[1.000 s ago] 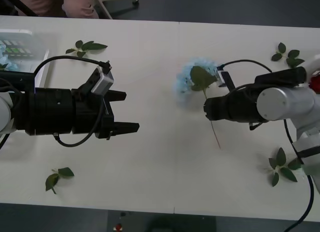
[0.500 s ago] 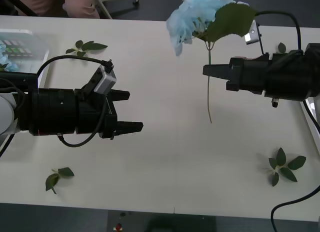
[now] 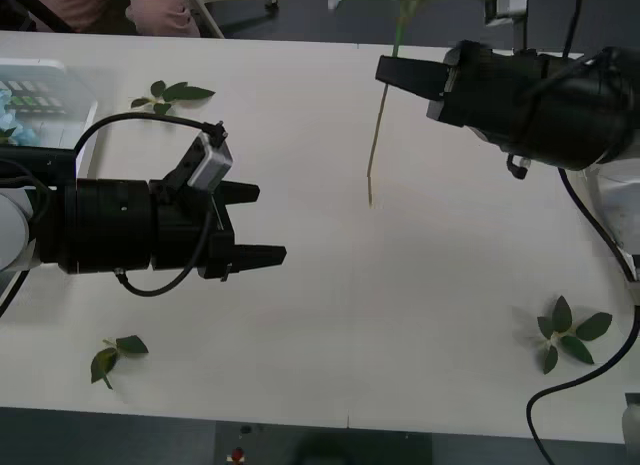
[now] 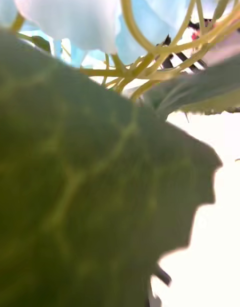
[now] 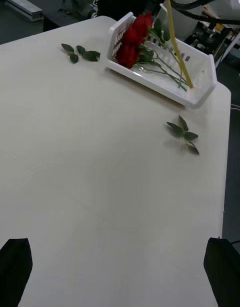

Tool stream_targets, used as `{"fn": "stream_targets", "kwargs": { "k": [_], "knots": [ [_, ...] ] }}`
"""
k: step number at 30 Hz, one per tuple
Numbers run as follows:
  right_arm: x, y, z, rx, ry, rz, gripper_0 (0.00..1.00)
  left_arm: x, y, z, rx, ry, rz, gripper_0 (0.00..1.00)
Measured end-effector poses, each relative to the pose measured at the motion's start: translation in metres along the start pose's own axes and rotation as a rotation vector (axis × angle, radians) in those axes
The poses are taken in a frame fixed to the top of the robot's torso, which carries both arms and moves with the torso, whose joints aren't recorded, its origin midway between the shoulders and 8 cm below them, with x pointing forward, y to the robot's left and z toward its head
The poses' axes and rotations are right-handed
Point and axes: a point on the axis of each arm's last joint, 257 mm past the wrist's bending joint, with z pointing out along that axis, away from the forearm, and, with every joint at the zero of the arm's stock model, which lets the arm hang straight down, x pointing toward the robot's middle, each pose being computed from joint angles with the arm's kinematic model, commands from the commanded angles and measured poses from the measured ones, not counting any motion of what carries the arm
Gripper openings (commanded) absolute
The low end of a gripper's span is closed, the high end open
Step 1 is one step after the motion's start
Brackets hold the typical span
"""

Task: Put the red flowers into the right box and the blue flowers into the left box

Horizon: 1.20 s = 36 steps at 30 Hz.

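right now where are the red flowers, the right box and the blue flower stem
red flowers (image 5: pixel 134 39), left wrist view, on the blooms
right box (image 5: pixel 199 93), left wrist view, on its near rim
blue flower stem (image 3: pixel 376 135), front view, mid-stem

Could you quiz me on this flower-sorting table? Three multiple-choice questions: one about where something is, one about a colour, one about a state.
1. Where are the red flowers?
A. In a white box
B. Loose on the table
C. In the left end effector

2. What colour are the petals of the flower held by the right end effector?
A. Red
B. Pale blue
C. Yellow

3. How is the left end effector?
A. Shut on a stem
B. Open, empty
C. Gripping a leaf

Answers: 1 A, the roses lie inside the box. 2 B, pale blue petals show above the leaf. 3 B, its fingers are apart over bare table.
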Motion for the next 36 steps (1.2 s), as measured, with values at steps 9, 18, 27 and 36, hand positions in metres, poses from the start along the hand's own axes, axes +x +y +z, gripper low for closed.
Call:
{"fn": "stream_targets", "kwargs": {
  "k": [9,18,27,36],
  "knots": [
    [0.008,0.009,0.02,-0.03,0.023,0.004,0.0,-0.022,-0.017,-0.002,0.066,-0.099,-0.08,1.0],
    [0.007,0.009,0.02,-0.03,0.022,0.004,0.0,-0.069,-0.008,0.019,0.042,-0.183,-0.219,1.0],
    [0.007,0.009,0.02,-0.03,0.022,0.004,0.0,-0.103,-0.013,0.046,0.04,-0.24,-0.261,1.0],
    [0.007,0.009,0.02,-0.03,0.022,0.004,0.0,-0.106,-0.013,0.046,0.041,-0.244,-0.263,0.01]
  ]
}}
